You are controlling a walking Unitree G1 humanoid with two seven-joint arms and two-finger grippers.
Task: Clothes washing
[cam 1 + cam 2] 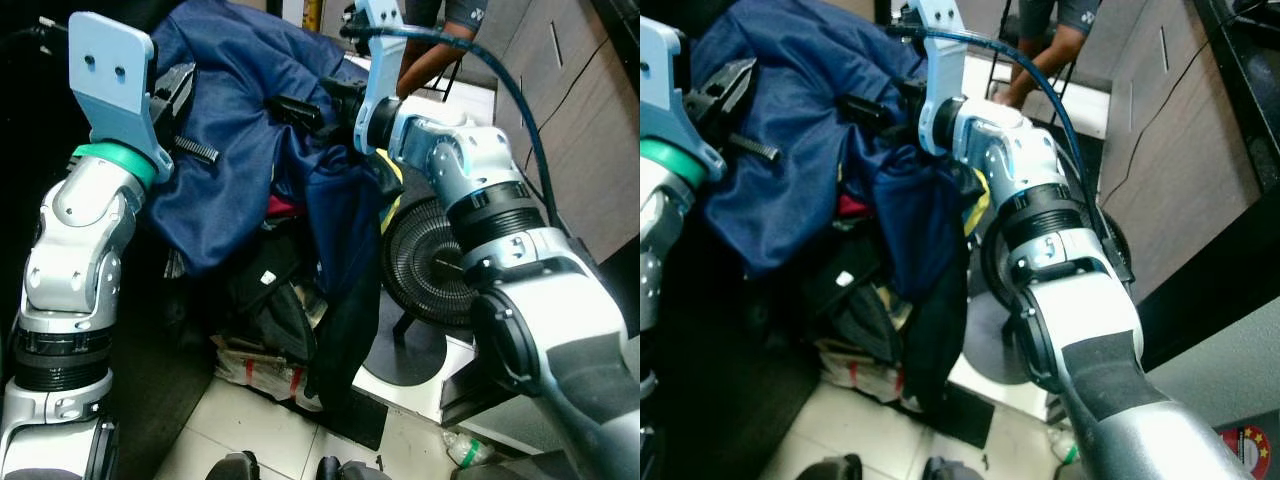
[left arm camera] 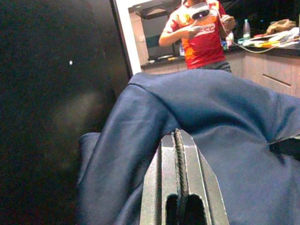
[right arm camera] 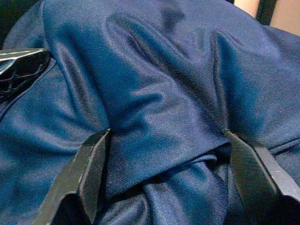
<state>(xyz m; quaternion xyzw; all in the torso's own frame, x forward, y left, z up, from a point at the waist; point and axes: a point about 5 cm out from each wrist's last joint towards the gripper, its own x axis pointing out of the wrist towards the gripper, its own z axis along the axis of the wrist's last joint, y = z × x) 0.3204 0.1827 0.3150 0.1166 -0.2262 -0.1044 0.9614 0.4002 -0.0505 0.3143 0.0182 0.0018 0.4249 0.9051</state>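
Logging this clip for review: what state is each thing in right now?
Navy blue fabric garment: lifted, bunched, draped over the pile.
Left claw: shut, against the garment.
Right claw: open, fabric between its fingers.
Dark clothes pile: heaped beneath.
Black round floor fan: standing; whether running, cannot tell.

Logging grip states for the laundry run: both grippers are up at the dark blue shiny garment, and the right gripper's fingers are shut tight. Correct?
Not quite. The right gripper has its fingers spread wide open around a fold of the dark blue shiny garment, as the right wrist view shows. Both grippers are indeed up at the garment.
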